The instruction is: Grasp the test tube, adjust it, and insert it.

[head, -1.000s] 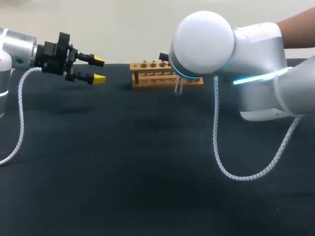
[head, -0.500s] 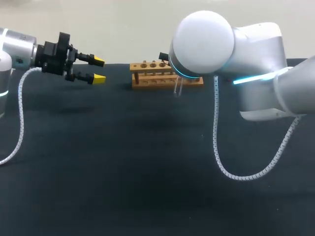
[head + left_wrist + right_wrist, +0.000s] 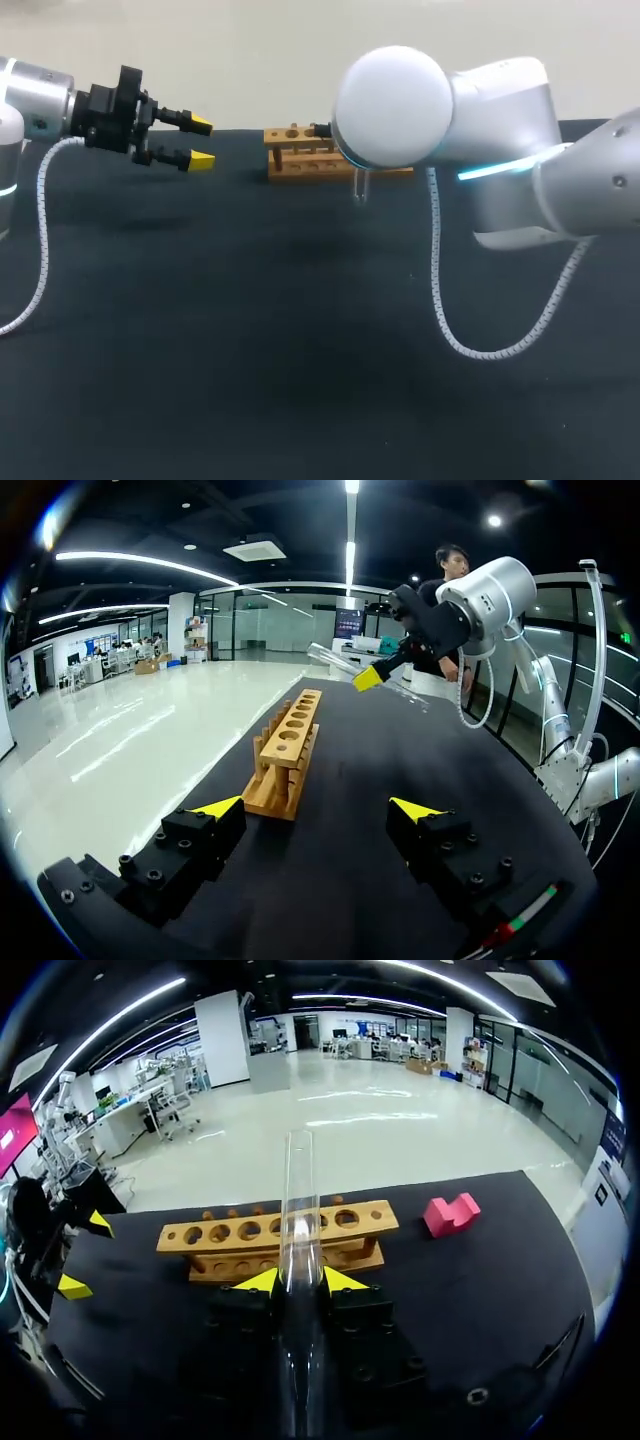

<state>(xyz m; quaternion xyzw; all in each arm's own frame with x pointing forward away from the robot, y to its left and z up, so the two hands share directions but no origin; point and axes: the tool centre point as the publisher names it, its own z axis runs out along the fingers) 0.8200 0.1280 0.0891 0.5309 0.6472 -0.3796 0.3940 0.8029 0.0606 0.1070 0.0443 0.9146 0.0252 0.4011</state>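
tabletop, black, carries everything. right arm comes in from the right, and its big white joint hides part of the wooden rack near the far edge. left arm hangs at the left, well apart from the rack, with the left gripper spread and nothing between its fingers. right gripper pinches the test tube from both sides. the glass points ahead of the fingers toward the rack, not in any hole. pink block lies near the rack's end.
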